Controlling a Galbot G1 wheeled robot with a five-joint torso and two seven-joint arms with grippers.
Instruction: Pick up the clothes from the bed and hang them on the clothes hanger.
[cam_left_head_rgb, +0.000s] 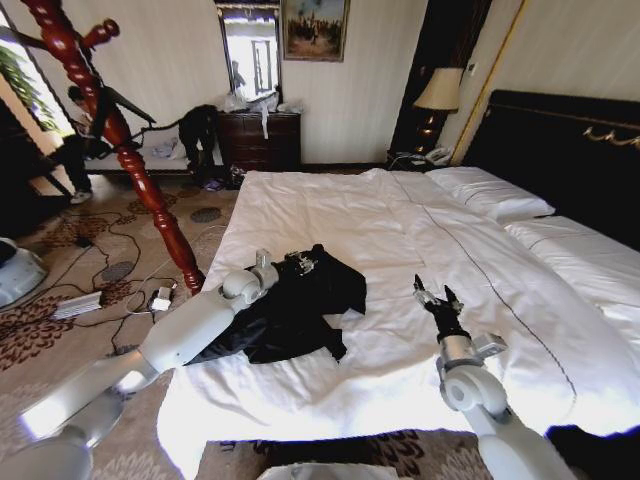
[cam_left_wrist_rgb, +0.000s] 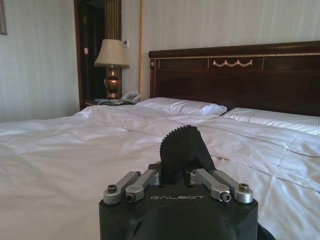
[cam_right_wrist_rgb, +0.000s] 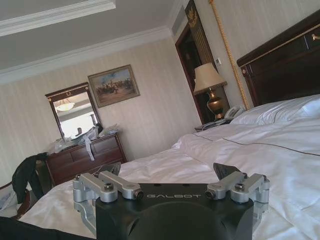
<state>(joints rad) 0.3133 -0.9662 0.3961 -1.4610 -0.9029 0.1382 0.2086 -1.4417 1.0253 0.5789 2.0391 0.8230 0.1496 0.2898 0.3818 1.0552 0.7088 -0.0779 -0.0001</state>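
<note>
The clothes (cam_left_head_rgb: 295, 310) are soft matt black cloth on the bed's (cam_left_head_rgb: 420, 240) smooth white linen. The clothes hanger (cam_left_head_rgb: 120, 140) is glossy red-brown turned wood.

Black clothes (cam_left_head_rgb: 295, 310) crumpled on white bed (cam_left_head_rgb: 400, 240), left gripper (cam_left_head_rgb: 300, 263) at their 12 o'clock edge. Right gripper (cam_left_head_rgb: 437, 297) at 3 o'clock, apart, fingers spread. Clothes hanger (cam_left_head_rgb: 110, 130) leaning at 10 o'clock.
</note>
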